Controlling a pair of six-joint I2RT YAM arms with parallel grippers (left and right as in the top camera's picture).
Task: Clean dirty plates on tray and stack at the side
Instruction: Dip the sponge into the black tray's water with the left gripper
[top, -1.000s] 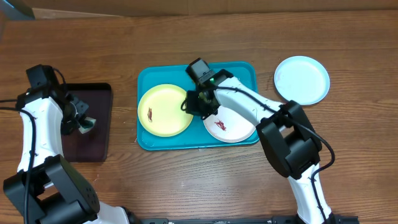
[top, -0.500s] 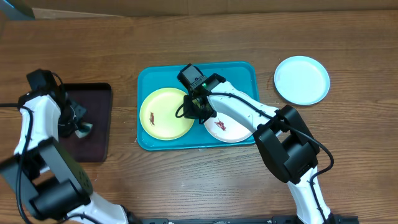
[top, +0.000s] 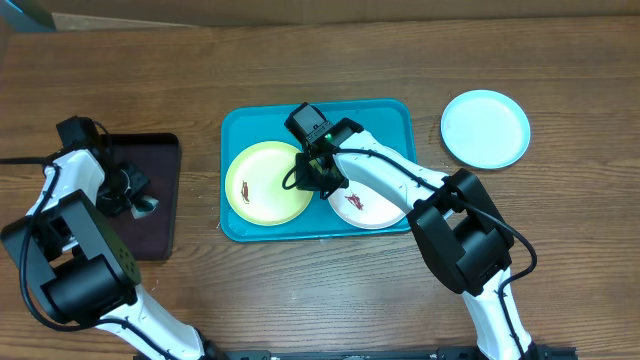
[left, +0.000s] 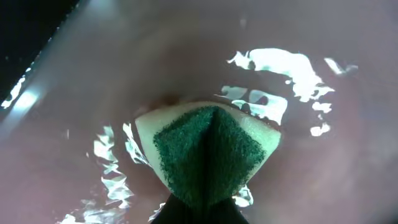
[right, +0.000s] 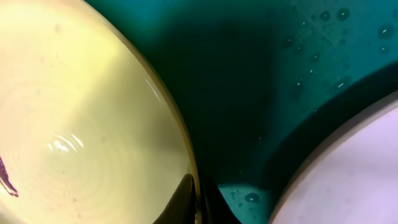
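The turquoise tray (top: 385, 112) lies mid-table. On it sit the yellow-green plate (top: 258, 185) with a dark smear, and the white plate (top: 372, 205) with a reddish smear. The pale mint-blue plate (top: 485, 128) lies on the table right of the tray. My right gripper (top: 313, 176) is at the yellow-green plate's right rim. In the right wrist view its fingers (right: 198, 200) are closed on the yellow-green plate's (right: 81, 124) rim, with the tray (right: 261, 74) and white plate (right: 357, 177) beside. My left gripper (top: 136, 198) pinches a green sponge (left: 208, 152).
A smaller black tray (top: 150, 235) lies at the left, and my left gripper holds the sponge against its glossy wet surface (left: 311, 50). Water drops dot the turquoise tray between the two plates. Bare wooden table (top: 560, 250) surrounds the trays.
My right gripper stayed at the yellow-green plate's right rim. My left arm came down to the black tray, sponge still held.
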